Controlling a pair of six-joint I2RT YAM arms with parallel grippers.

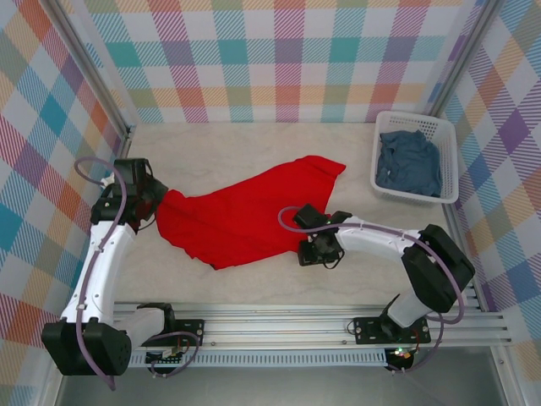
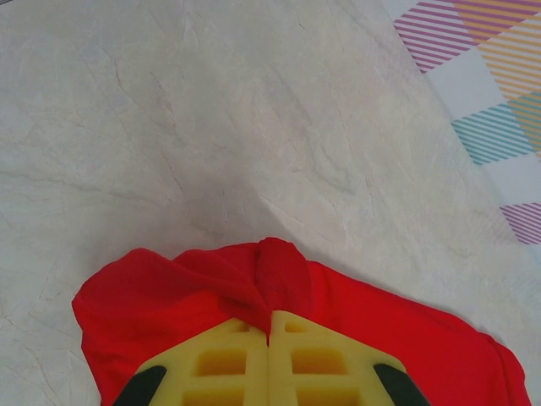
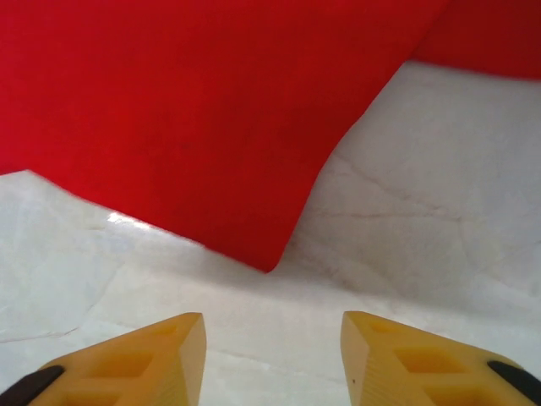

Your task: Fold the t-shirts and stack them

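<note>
Both arms are wearing white shells between black joints, the left arm (image 1: 106, 254) and the right arm (image 1: 380, 233) alike. A mauve cable (image 1: 281, 218) is looping along each. The fingers (image 2: 220, 359) are showing yellow plastic (ribbed with square cut-outs), with black caps at their outer corners.

From high behind the arms (image 1: 106, 258), at six o'clock, the top camera looks steeply down over the whole table (image 1: 254, 148). Both wrist cameras hover close, sharing its red t-shirt (image 1: 245, 211).
</note>
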